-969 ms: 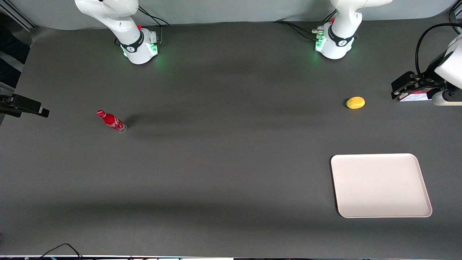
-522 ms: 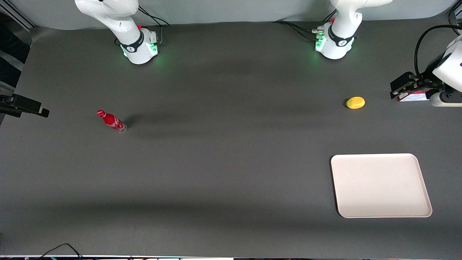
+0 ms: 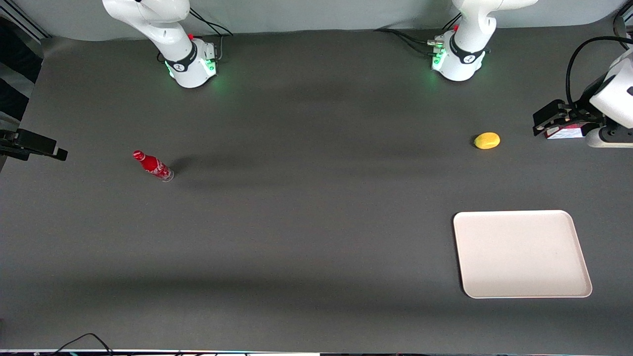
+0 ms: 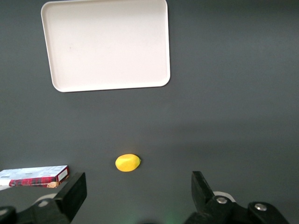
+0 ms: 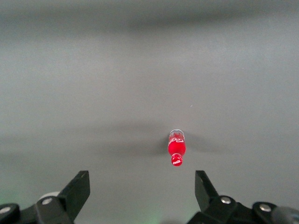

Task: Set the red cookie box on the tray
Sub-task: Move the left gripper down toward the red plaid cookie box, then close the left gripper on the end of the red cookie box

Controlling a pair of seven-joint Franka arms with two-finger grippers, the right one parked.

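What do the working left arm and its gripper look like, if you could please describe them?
The left arm is glossy white with a black joint band, a rounded base lit green, and black cables trailing beside it. Its gripper, above the red cookie box, has black angular fingers, wide apart, with silver screws. A black cable loops over its white wrist.

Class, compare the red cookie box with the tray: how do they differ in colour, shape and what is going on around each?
Colour: the red cookie box is dark red with white sides; the tray is plain cream-white.
Shape: the box is a long, narrow carton; the tray is much wider, with rounded corners and a low rim.
Surroundings: the open pincer hangs above the table close to the box, beside the yellow fruit; the tray lies nearer the front camera with nothing on it.
Both lie flat on the table.
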